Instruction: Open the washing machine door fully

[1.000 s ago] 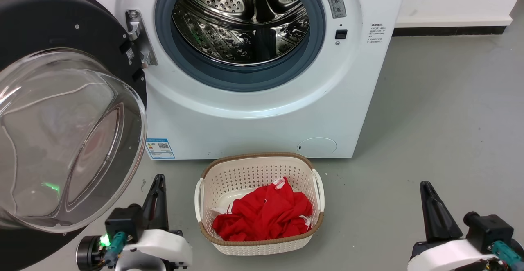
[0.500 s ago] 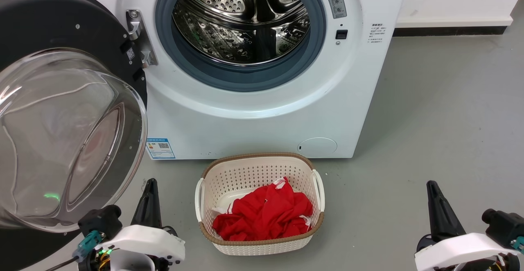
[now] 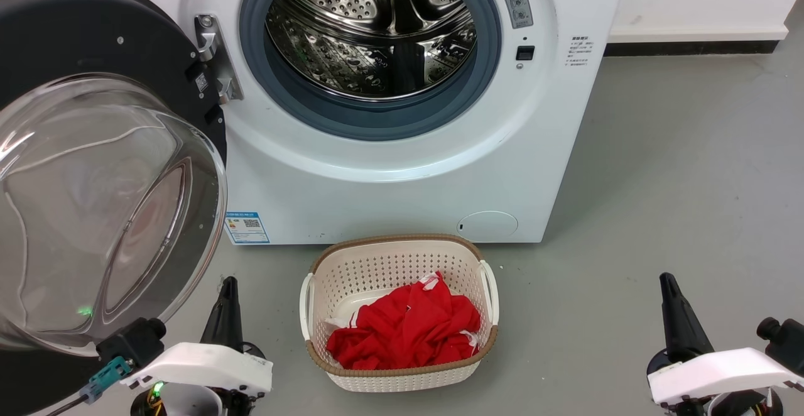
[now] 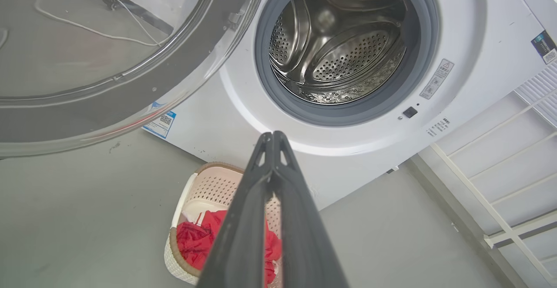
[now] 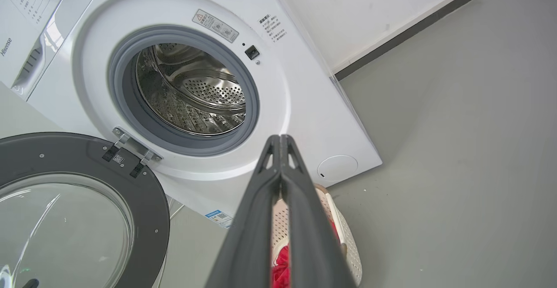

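Observation:
The washing machine door [image 3: 100, 45] is a black disc with a bulging clear glass bowl [image 3: 94, 215]. It stands swung wide to the left on its metal hinge [image 3: 213, 58], away from the steel drum opening [image 3: 370, 32]. The door [image 4: 109, 57] fills the upper left of the left wrist view, and the door [image 5: 82, 162] lies at the lower left of the right wrist view. My left gripper [image 3: 229, 284] is shut and empty, low beside the door's lower edge and apart from it. My right gripper [image 3: 664, 279] is shut and empty at the lower right. Fingertips of the left gripper [image 4: 272, 136] and of the right gripper [image 5: 280, 139] meet.
A cream laundry basket [image 3: 402, 246] with a red garment [image 3: 408, 328] stands on the grey floor in front of the white machine [image 3: 408, 183], between my grippers. A white wall with a dark skirting [image 3: 691, 45] runs at the back right. Open floor lies to the right.
Both grippers have stayed at about the same height and their wrists have turned. The door, the basket and the machine have stayed in place.

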Robot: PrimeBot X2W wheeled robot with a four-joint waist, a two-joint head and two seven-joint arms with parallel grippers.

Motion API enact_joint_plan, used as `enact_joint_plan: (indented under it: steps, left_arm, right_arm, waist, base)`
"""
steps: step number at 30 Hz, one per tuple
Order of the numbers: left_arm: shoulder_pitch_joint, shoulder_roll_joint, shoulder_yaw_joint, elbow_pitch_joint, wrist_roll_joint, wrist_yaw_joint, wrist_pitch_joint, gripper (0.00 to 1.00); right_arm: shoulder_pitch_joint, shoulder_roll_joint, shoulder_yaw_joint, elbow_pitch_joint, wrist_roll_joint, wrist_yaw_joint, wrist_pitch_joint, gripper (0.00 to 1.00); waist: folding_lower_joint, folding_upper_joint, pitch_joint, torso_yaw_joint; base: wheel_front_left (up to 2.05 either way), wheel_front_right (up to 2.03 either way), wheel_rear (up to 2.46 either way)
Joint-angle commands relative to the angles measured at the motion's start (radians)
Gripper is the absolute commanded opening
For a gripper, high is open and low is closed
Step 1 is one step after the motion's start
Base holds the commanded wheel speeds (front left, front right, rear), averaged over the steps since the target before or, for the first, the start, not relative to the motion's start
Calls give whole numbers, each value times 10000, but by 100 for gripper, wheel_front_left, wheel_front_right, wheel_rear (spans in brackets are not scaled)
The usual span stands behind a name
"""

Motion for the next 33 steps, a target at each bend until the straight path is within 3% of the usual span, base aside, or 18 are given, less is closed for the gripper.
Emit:
enact_joint_plan:
  steps: [1, 33]
  left_arm:
    - [-276, 3, 68, -112, -356, -70, 69, 0]
    - [-379, -89, 602, -10, -4480, -585, 1109, 0]
  right_arm:
    - [-276, -35, -41, -62, 390, -2, 72, 0]
    - [-686, -39, -284, 300, 4620, -3, 1015, 0]
  waist:
    - [0, -1, 0, 2]
    - [0, -1, 2, 29]
  base:
    - [0, 0, 0]
    - [0, 0, 0]
